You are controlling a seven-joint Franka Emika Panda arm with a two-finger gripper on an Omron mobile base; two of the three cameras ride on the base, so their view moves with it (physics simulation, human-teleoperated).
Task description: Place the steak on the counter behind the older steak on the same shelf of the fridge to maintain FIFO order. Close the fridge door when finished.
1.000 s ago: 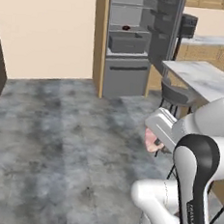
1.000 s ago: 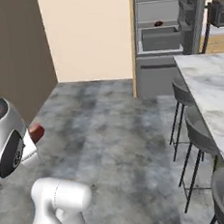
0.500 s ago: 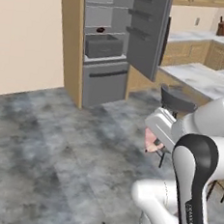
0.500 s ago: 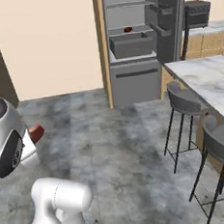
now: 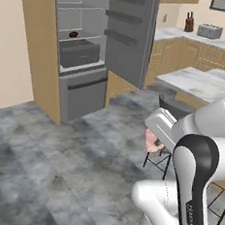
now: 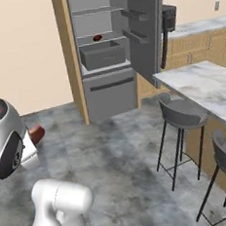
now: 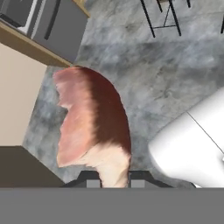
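Two dark finger tips at the hand view's 6 o'clock pinch the gripper (image 7: 113, 180) shut on one steak (image 7: 94, 131), which rises from between the jaws toward 11 o'clock. Two bar stools (image 6: 181, 115) stand beside the counter (image 6: 207, 84) at 3 o'clock. Farther off, at 12 o'clock, one fridge (image 6: 102, 52) stands with its fridge door (image 6: 143, 26) open; one older steak (image 6: 97, 37) lies on a shelf.

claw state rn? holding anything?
Claw: closed on the steak, carried above the floor, away from the fridge.
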